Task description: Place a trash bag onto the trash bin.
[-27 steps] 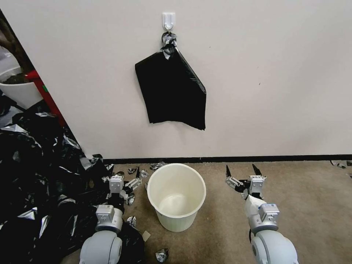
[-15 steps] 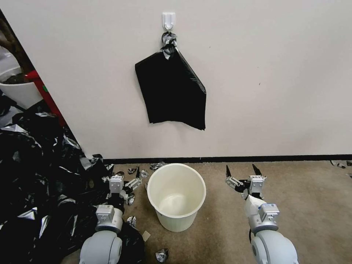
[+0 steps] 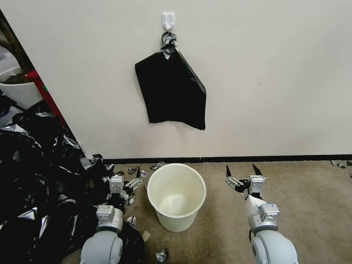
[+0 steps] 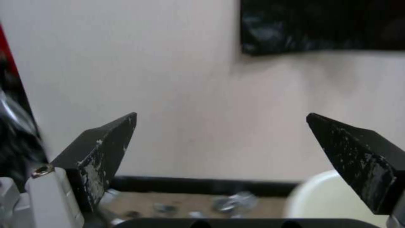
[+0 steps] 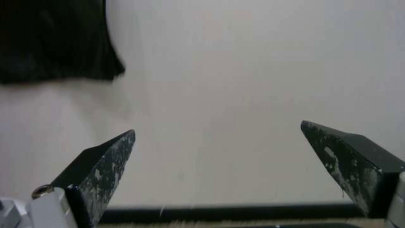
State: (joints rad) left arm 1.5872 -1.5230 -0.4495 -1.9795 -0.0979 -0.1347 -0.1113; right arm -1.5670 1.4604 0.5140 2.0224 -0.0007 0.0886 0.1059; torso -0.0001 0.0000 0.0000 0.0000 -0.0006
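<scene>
1. The wall [image 3: 275, 80] fills the far side; a white hook [image 3: 168, 20] on it carries the black bag bundle [image 3: 170, 91] by its knot.
2. A heap of black plastic [image 3: 33, 176] covers the floor [image 3: 311, 205] at the left.
3. The trash bin [image 3: 176, 196] stands upright on the floor, centred, empty, below the hanging bundle.
4. The left hand [image 3: 126, 176] sits just left of the bin, jaws wide, holding nothing.
5. The right hand [image 3: 242, 171] sits right of the bin, jaws wide, holding nothing.
</scene>
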